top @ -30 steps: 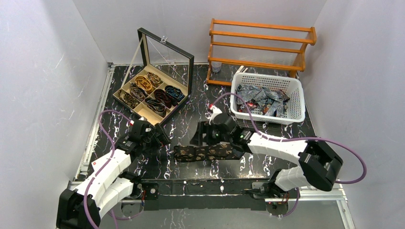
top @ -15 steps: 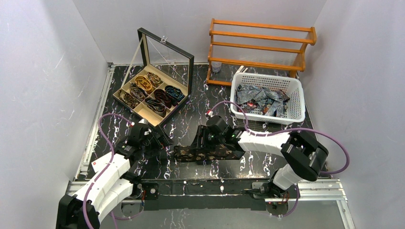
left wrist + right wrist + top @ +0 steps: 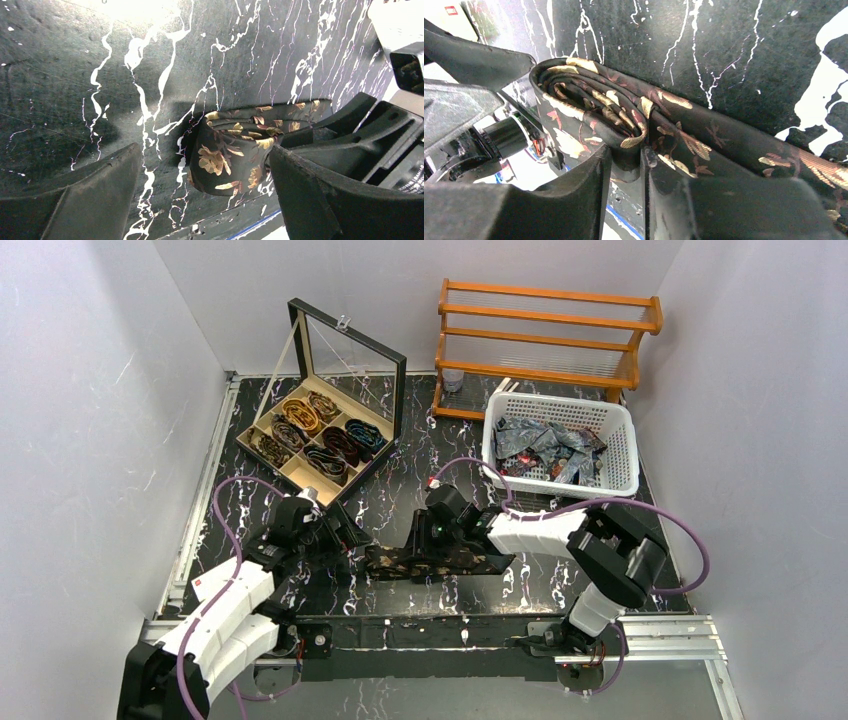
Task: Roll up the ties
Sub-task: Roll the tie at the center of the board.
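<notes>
In front of the wooden compartment box (image 3: 301, 473), on the counter (image 3: 415, 445), we see the dark gold-flowered tie (image 3: 440, 560) lying mostly flat. Only its end nearest the box is doubled over into a first few loose turns. The right gripper (image 3: 425, 543) has its two fingers pinched on that folded end, with the fabric layers squeezed between them in the right wrist view. The left gripper (image 3: 345, 538), between the box and the tie's folded end, stands wide apart and holds nothing. In the left wrist view its fingers straddle the fold without touching it.

Inside the box, several rolled ties (image 3: 322, 435) already sit as coils in their compartments, and the compartment at the box's near corner looks bare. To the right of the box, the white basket (image 3: 560, 486) holds a heap of loose ties (image 3: 545, 445).

We judge the task partly done: some ties are rolled and stored, and this one is barely begun, with most of its length left to wind. The basket's ties have not been touched yet.
</notes>
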